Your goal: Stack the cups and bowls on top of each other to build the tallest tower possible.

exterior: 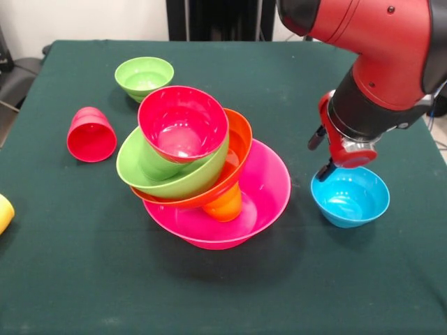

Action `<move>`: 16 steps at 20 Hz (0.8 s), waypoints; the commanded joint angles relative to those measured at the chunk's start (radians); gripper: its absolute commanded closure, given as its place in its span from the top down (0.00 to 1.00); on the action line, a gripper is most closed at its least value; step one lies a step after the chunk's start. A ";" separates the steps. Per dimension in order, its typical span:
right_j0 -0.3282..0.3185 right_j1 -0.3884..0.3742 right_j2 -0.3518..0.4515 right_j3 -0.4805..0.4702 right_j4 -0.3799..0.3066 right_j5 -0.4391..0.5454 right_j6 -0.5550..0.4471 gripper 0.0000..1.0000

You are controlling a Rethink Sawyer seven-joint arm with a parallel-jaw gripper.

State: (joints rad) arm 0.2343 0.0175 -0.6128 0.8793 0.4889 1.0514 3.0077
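— At the left edge, what lies there?
— A yellow cup (3, 213), then a red cup (91, 135) tipped over, a small green bowl (144, 76), the leaning tower (209, 174).
— And the gripper (323, 157)?
— Above the blue bowl (350, 197); jaws' state I cannot tell.

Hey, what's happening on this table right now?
A red robot arm is building a tower of plastic bowls. Its gripper hangs at the rim of the blue bowl, beside the leaning pile on the pink bowl. A red cup on its side and a small green bowl wait apart.
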 commanded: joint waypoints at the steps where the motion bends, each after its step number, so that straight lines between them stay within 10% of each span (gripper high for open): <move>1: 0.019 0.008 0.081 -0.044 0.029 -0.023 0.192 1.00; 16: 0.030 0.004 0.085 -0.037 0.041 -0.034 0.164 1.00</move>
State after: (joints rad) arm 0.2556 0.0254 -0.6130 0.8501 0.5197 1.0516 3.0077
